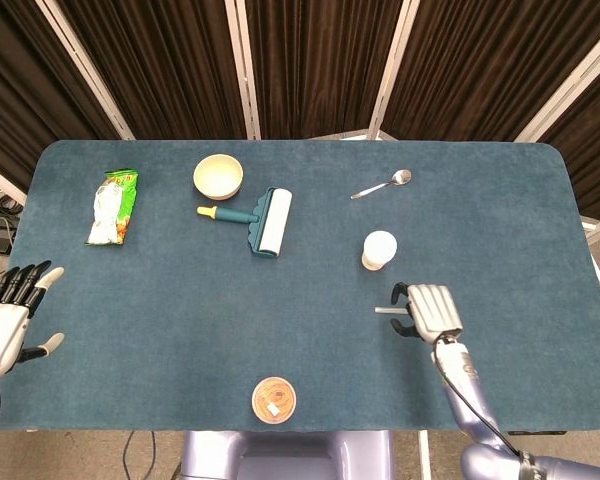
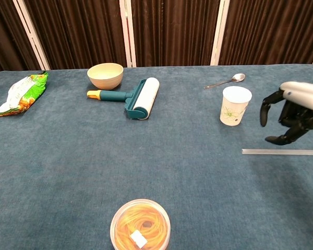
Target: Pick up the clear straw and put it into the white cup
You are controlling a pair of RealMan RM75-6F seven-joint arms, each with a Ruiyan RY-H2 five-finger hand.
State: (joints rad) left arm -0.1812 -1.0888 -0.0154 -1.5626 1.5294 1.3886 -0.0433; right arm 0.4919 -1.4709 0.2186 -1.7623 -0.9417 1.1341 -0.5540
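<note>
Right hand (image 1: 427, 309) above clear straw (image 1: 385, 310), fingers curled.

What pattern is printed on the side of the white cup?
A faint green plant sprig on the white cup; the chest view shows it best.

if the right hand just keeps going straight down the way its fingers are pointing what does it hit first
Most likely the clear straw. In the chest view the right hand hangs above it with fingers curled downward and nothing between them and the straw. The white cup stands off to the side. Depth is uncertain, so they might land on the table instead.

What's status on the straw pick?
Right hand above clear straw, fingers apart, no contact. Left hand open. White cup upright, unobstructed.
</note>
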